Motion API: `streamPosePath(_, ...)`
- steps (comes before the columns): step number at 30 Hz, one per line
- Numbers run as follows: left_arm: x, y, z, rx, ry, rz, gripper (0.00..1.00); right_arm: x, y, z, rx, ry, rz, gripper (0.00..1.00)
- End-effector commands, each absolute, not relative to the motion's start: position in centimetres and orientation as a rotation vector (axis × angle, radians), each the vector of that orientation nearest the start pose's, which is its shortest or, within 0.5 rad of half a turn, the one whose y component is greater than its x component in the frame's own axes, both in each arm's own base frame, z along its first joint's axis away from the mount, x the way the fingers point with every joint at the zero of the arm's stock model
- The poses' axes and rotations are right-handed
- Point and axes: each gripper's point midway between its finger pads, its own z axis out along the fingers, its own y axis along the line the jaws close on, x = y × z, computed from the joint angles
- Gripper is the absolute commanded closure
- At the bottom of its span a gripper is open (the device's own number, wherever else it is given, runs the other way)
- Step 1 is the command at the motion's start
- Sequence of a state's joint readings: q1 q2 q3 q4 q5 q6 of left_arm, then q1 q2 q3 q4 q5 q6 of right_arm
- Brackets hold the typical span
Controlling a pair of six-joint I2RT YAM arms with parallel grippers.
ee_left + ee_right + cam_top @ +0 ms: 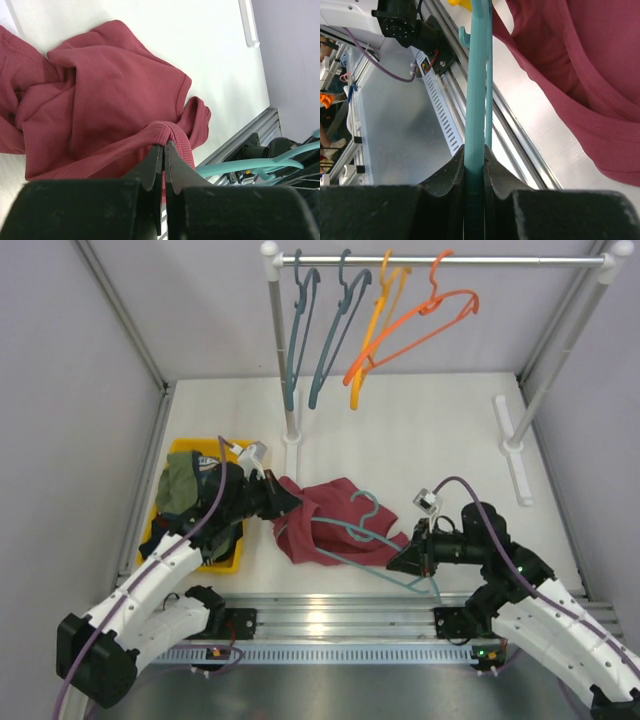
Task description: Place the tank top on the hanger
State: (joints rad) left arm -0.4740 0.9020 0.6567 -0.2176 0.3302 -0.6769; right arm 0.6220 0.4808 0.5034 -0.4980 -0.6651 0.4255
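Now, left pincer [164,146] nipping tank top [110,95], right pincer [475,150] clamping hanger [477,75]

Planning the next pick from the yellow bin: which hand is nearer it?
Left. The left hand, pinching the tank top, is just right of the yellow bin; the right hand, gripping the hanger, lies farther right.

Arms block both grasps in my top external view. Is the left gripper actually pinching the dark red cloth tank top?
Observer: Yes. In the left wrist view the left gripper is shut on a ribbed edge fold of the dark red cloth tank top.
Operator: Right side got the hanger?
Observer: Yes, the right gripper is shut on the thin light teal plastic hanger, held edge-on.
Operator: Bar inside the cloth there?
Observer: No. Near that gripper, white table shows between the hanger and the tank top.
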Motion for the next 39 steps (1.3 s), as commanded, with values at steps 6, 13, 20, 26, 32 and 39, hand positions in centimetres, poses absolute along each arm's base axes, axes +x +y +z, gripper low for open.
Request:
streamPosePath(6,23.9,-22.0,21.8,0.084,2.102,-1.075,1.00,10.3,24.8,18.2,-0.734,1.908,1.355,1.00)
streamPosePath(13,24.4,-21.8,19.9,0.055,2.172,-1.029,1.00,11.2,26.5,17.2,-0.788,1.841,1.311,1.00)
streamPosePath(20,25.0,-21.6,17.1,0.036,2.265,-0.964,0.71,12.1,27.4,15.8,-0.798,1.828,1.270,1.00)
streamPosePath(26,24.5,-21.2,18.5,0.079,2.226,-0.954,0.44,12.8,27.3,14.8,-0.778,1.861,1.227,1.00)
streamPosePath(32,22.8,-21.3,22.2,0.207,2.048,-1.027,0.39,13.0,27.5,14.4,-0.780,1.877,1.218,1.00)
streamPosePath(39,21.4,-22.4,23.8,0.349,1.939,-1.003,0.38,13.1,27.6,14.2,-0.783,1.890,1.216,1.00)
